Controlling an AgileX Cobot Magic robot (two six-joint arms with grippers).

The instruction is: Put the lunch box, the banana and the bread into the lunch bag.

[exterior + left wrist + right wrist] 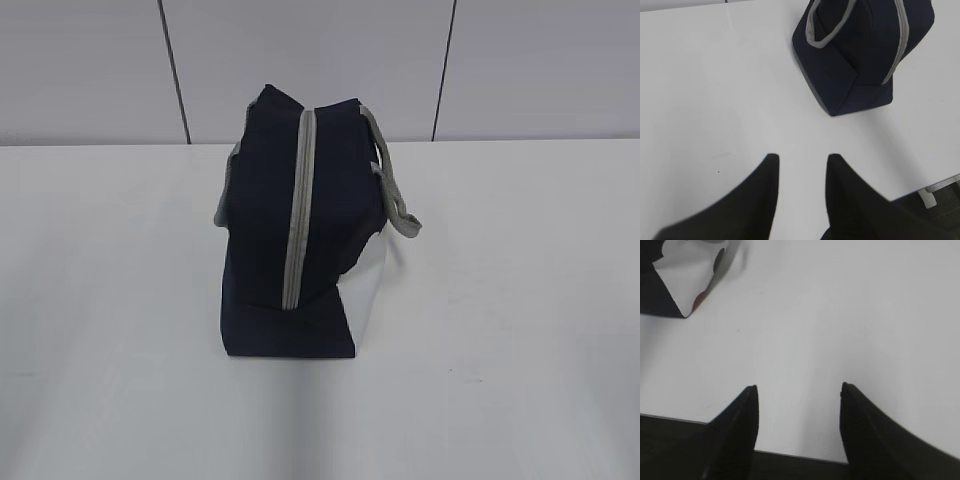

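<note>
Exterior view: a white table (500,330) filled the foreground, and neither arm appeared in it. Toward the middle of the table stood the lunch bag (290,230), a navy-blue fabric bag seen end-on, with a grey zipper (298,200) running up its near face and over the top, zipped closed. A white side panel (365,290) showed at its lower right, and grey handles (395,200) drooped off both sides. Behind the table rose a pale panelled wall (300,60).

Left wrist view: the left gripper (801,159) hovered over bare table, its two dark fingers (760,195) moderately apart and holding nothing; the bag stood beyond them, well apart, toward the upper right.

Right wrist view: the right gripper (799,389) hung above the table's near edge, fingers (740,430) wider apart and empty. Only a corner of the bag (670,285) showed at the far upper left.
</note>
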